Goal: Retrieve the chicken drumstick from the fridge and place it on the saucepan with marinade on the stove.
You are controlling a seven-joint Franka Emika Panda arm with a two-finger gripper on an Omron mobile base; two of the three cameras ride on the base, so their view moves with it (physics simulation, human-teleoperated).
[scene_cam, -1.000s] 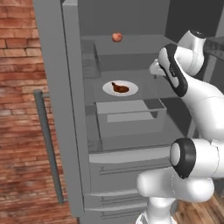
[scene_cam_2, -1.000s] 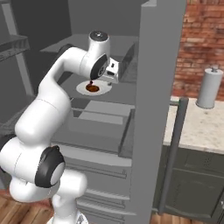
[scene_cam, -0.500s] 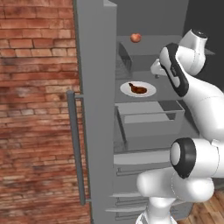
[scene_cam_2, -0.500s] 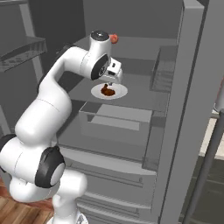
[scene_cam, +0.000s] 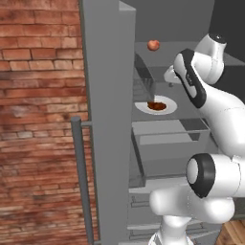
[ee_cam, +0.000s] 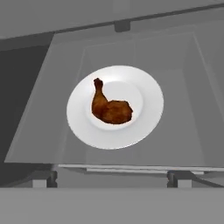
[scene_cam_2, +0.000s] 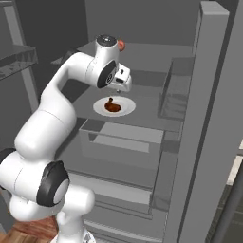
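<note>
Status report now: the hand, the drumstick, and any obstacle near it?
Hand open, holding nothing, above the fridge shelf. Small reddish-brown chicken drumstick lies on round white plate, untouched. Nothing between hand and drumstick; small red apple sits farther back.

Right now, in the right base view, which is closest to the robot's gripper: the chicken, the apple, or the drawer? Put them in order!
1. chicken drumstick, on the white plate just below the gripper.
2. apple, on the shelf above, behind the arm.
3. drawer, lower, under the plate's shelf.

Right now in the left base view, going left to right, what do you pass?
Red brick wall → tall grey fridge door → round white plate holding the reddish-brown chicken drumstick → white robot arm.
</note>
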